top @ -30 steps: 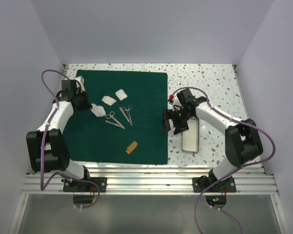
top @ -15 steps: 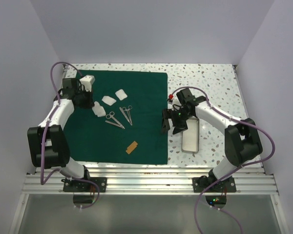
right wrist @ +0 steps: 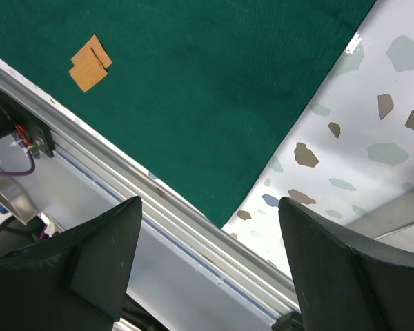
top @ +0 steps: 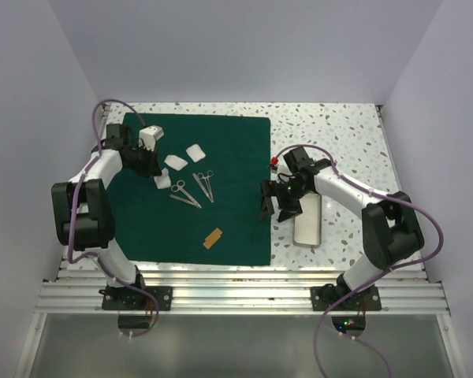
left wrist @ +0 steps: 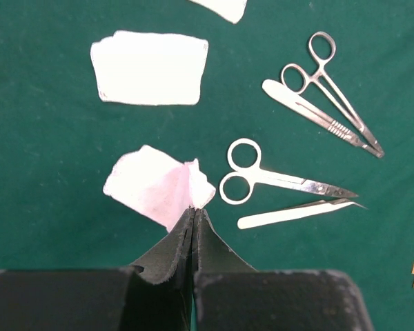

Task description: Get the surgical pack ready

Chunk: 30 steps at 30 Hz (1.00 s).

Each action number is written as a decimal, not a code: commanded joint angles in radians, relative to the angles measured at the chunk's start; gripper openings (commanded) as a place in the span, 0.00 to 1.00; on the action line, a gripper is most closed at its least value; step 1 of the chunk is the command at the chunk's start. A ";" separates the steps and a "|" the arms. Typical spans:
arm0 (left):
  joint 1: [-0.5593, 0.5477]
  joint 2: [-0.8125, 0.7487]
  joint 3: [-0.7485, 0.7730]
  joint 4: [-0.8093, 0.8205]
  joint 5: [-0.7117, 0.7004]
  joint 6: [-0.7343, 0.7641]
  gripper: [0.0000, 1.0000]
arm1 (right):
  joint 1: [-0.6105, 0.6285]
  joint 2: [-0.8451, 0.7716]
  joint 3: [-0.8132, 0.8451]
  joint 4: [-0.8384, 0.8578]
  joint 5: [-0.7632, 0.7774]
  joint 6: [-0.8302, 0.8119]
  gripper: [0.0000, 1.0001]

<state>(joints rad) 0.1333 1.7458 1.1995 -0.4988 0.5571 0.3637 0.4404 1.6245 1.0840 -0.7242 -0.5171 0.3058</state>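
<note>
Item 1, left gripper [left wrist: 194, 212]: the black fingers are pressed together with no gap. Their tips appear to nip the raised corner of a crumpled white gauze swab [left wrist: 154, 186] lying on the left half of the large dark green fabric drape [left wrist: 48, 172]. A second ago the wrist sat at the drape's left edge. It has since swung inward, and the swab, looser then, is now bunched smaller. Judged from this, the swab is being gathered or reset, so the pack is still being laid out and no folding has begun.

Item 2, instruments, toward the drape's centre from that swab: silver ring-handled scissors [left wrist: 276, 181] with slim pale tweezers [left wrist: 297, 212] alongside. Beyond them is a silver ring-handled clamp [left wrist: 334, 96]. None has shifted.

Item 3, a flat white gauze square [left wrist: 150, 67] and a second flat gauze square [top: 196, 153] lie toward the drape's far edge, unmoved.

Item 4, a small orange-brown strip [top: 214, 238] lies close to the drape's near edge, unmoved.

Item 5, right gripper [right wrist: 208, 203]: the fingers are spread wide and hold nothing. It hovers over the drape's near right corner, a little closer to the near edge than a second ago.

Item 6, the small silver instrument tray [top: 307, 224] sits on the speckled white tabletop [top: 339, 126], just beside the drape's right edge. Its place is unchanged and it does not yet sit on the drape.
</note>
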 commanded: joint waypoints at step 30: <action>0.035 0.038 0.080 -0.104 0.026 0.034 0.00 | 0.007 -0.009 0.019 0.006 -0.011 -0.004 0.84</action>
<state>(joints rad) 0.1589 1.7638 1.2594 -0.5934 0.5823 0.3702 0.4435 1.6238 1.0840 -0.7212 -0.5179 0.3058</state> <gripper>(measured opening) 0.005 0.836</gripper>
